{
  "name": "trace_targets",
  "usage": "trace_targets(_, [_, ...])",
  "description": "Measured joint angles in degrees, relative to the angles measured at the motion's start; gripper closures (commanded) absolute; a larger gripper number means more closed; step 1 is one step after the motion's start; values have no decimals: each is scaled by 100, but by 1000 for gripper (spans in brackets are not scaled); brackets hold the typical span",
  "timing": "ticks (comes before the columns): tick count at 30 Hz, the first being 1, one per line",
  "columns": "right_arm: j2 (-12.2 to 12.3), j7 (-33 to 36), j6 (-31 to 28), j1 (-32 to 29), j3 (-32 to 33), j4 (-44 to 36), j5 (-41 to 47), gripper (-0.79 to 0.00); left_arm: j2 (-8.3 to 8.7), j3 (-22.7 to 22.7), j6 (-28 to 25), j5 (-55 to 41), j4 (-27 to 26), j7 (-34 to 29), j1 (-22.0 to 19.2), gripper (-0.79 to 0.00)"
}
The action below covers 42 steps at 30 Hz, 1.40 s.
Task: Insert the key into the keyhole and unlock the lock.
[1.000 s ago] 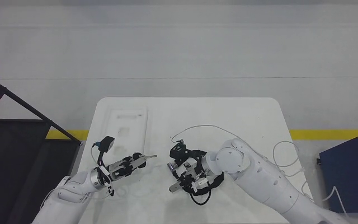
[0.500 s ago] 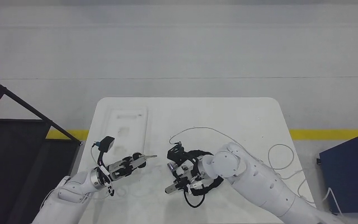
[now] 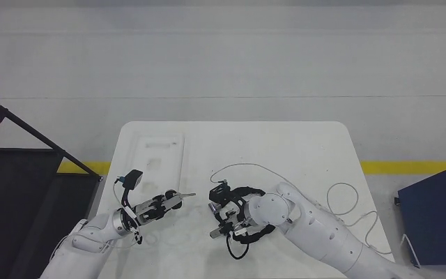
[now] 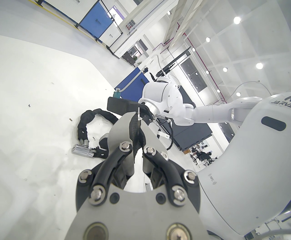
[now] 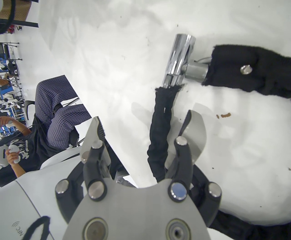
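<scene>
free: bare table between key and lock | blocked: right gripper astride chain

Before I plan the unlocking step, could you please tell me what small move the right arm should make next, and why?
Probably shut the right gripper on the black sleeve: it stands open astride the sleeve, just behind the chrome lock, and the left gripper holds the key.

You've got a white table on pale grey floor, with a yellow stripe running behind it. Dark structure on your left. Blue partitions far off, round ceiling lights on overhead.
</scene>
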Motion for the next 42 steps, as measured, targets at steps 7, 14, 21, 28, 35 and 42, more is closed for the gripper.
trace_targets(7, [-101,184,165,140,-174,87,-224,-520,0,0,0,0,0,0,0,0])
trace_targets(14, [-207,218,352,265,-287,182,-394,-511,0,0,0,0,0,0,0,0])
trace_targets(21, [-331,266,552,378,-413,390,-517,-86,0,0,0,0,0,0,0,0])
trace_targets(28, [-421,234,528,449,-459,487,-624,0,0,0,0,0,0,0,0,0])
trace_targets(35, [-372,134,93,394,-154,408,-370,0,0,0,0,0,0,0,0,0])
trace_targets(42, [-172,1029,-1388,171,463,625,756,0,0,0,0,0,0,0,0,0])
